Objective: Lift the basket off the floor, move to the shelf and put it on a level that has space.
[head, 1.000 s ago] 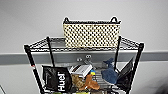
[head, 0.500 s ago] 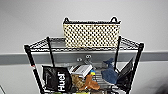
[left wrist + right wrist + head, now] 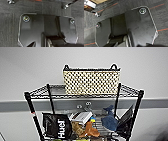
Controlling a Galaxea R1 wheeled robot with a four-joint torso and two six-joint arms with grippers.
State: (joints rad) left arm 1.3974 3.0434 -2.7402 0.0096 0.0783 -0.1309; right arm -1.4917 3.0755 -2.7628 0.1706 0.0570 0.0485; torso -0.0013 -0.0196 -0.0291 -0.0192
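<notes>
Against a pale grey wall, the basket [image 3: 91, 82] sits upright on the top level [image 3: 127, 90] of the shelf [image 3: 31, 109], long axis running left to right, toward the near edge. Both wrist cameras face the floor [image 3: 10, 25], well below it. Whether either gripper is released or clenched cannot be told.

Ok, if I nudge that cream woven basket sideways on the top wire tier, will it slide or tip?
The cream woven wicker basket sits flat and wide on the black wire top tier, so it would probably slide rather than tip. Its weave looks stiff enough to hold shape. Its contents can't be seen; it is likely light, and could catch on the grid wires.
</notes>
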